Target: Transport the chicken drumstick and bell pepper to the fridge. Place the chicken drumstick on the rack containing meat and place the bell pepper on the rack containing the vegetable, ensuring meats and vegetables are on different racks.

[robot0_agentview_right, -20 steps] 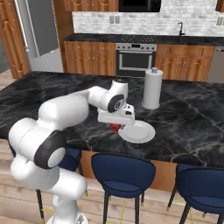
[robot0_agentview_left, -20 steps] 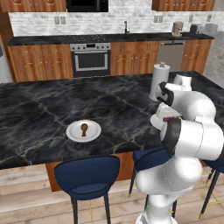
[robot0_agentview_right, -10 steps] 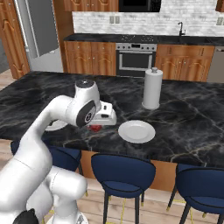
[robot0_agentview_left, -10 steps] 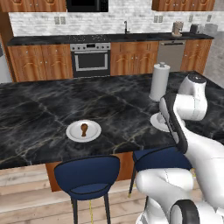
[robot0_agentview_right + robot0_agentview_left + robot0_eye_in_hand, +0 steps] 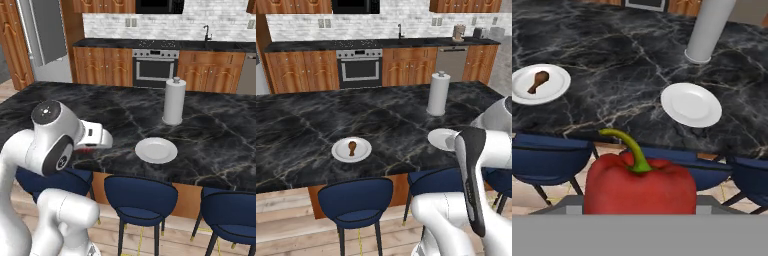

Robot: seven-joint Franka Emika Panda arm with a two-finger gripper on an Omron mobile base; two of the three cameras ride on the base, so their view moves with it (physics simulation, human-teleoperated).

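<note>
You've got the bell pepper (image 5: 640, 185) pinched in the gripper (image 5: 87, 148), off the counter (image 5: 301, 125). The drumstick (image 5: 352, 147) sits on its plate (image 5: 338, 152); both fridge trips remain.

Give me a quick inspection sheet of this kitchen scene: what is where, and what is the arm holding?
Surface: black marble island counter, two white plates on it.
Job's things: chicken drumstick lies on the left plate; bell pepper, red with green stem, held off the counter's near edge.
Clutter: empty plate; paper towel roll upright behind it.
Grippers: gripper closed on the bell pepper.
Cables: nothing seen.
Surroundings: blue stools, oven, wooden cabinets, grey fridge.
</note>
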